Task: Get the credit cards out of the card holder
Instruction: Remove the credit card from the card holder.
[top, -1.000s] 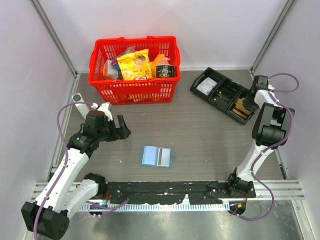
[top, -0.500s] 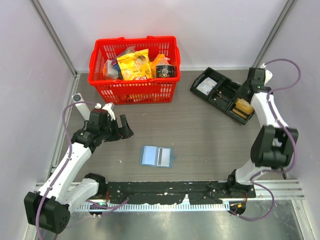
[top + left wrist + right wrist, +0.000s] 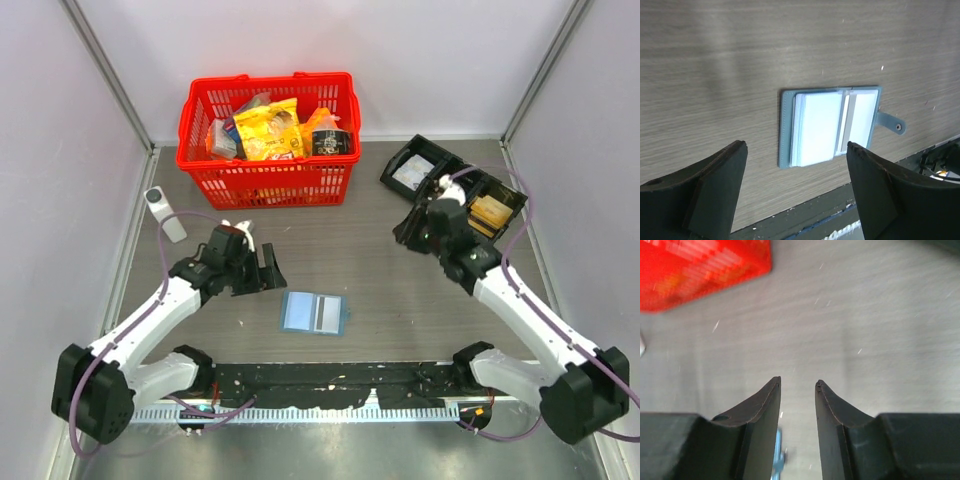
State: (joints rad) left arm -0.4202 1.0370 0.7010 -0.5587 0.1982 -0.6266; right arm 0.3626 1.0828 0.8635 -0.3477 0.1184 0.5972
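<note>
Near the card holder (image 3: pixel 314 313), left tool (image 3: pixel 270 268) closer; right tool (image 3: pixel 798 382) off tray (image 3: pixel 432 153).

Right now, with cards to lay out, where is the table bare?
Bare table between the wallet and the red basket, and right of the wallet. Crowded at the far right, around the black tray.

We note tabletop (image 3: pixel 400 290): grey-brown wood-grain laminate, matte, grain running side to side. Small white specks (image 3: pixel 715 326) on it in right wrist view. Back wall (image 3: pixel 420 60) plain, pale white-lavender. Left wall (image 3: pixel 45 160) and right wall (image 3: pixel 605 110) same tone; together they close us in on three sides. Slim metal post at each back corner: left post (image 3: pixel 110 75), right post (image 3: pixel 545 65). Silver slotted rail (image 3: pixel 590 372) along near edge, brushed metal sheet (image 3: pixel 400 455) below. Light soft, even; we catch pale sheen band (image 3: pixel 715 65) across tabletop in left wrist view.
</note>
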